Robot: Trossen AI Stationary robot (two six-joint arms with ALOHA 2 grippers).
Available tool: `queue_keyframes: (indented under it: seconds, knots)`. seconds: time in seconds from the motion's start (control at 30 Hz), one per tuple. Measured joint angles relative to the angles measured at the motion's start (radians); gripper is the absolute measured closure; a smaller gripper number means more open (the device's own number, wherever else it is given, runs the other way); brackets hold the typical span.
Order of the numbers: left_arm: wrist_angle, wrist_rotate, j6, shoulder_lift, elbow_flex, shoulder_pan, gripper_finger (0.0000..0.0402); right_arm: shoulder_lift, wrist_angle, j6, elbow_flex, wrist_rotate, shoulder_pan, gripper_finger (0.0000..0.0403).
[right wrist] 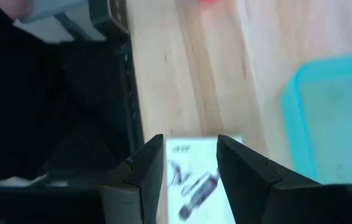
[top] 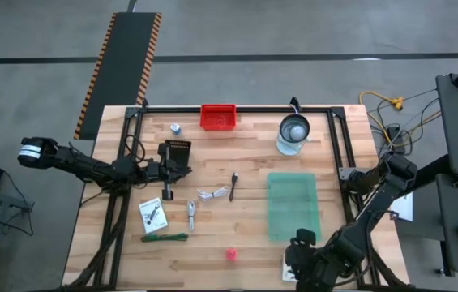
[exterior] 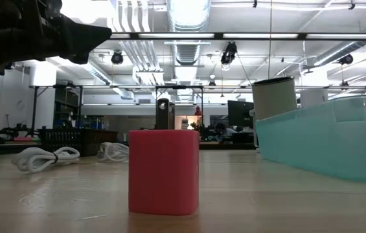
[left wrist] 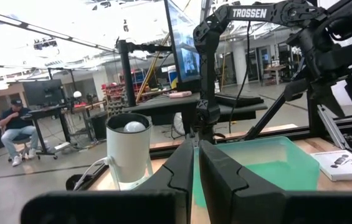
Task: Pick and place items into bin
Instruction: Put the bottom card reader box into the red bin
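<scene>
- Progress: looks like nothing binned yet. Green bin (top: 294,207) on the table's right half shows no contents from above; all loose items sit outside it.
- Right gripper (right wrist: 189,163) at the near right corner, just off the bin's near end, jaws part-open, hovering over a white printed card (right wrist: 195,180) that lies at the table edge. Nothing gripped. Prob. the first pick, judging by the pose.
- Left gripper (left wrist: 197,163) over the table's left-centre, fingers pinched together, holding nothing; arm seems to be waiting.
- Left to do: everything, approx.
- Count, from overhead:
- printed cards: 2. One under the right gripper, second card (top: 153,214) on the left side.
- pink cube (top: 231,254): 1, near front edge, centre.
- white coiled cables (top: 213,194): 2. One mid-table, the other near the left card.
- thin black stick (top: 233,185): 1, just beside the mid-table cable.
- green tie (top: 164,238): 1, in front of that card.
- silver cap (top: 176,127): 1, far left area.
- Not for binning, I judge: white mug (top: 293,134) behind the bin, red tray (top: 218,118) at the far edge.
</scene>
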Motion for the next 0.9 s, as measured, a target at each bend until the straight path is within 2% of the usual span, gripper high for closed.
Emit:
queue_keyframes:
  seconds: [0.1, 0.3, 0.6, 0.9]
  knots:
    - [0.000, 0.000, 0.000, 0.000, 0.000, 0.000, 0.0391, 0.000, -0.001, 0.025, 0.000, -0.043, -0.001, 0.0266]
    - [0.000, 0.000, 0.000, 0.000, 0.000, 0.000, 0.0391, 0.000, 0.000, 0.089, -0.002, -0.048, 0.002, 0.0266]
    - [0.000, 0.000, -0.005, 0.000, 0.000, 0.000, 0.0391, -0.001, 0.000, 0.011, -0.003, -0.039, 0.000, 0.0266]
    - [-0.008, 0.000, -0.007, 0.000, -0.004, 0.000, 0.0391, -0.002, 0.013, 0.023, -0.003, -0.040, 0.000, 0.0266]
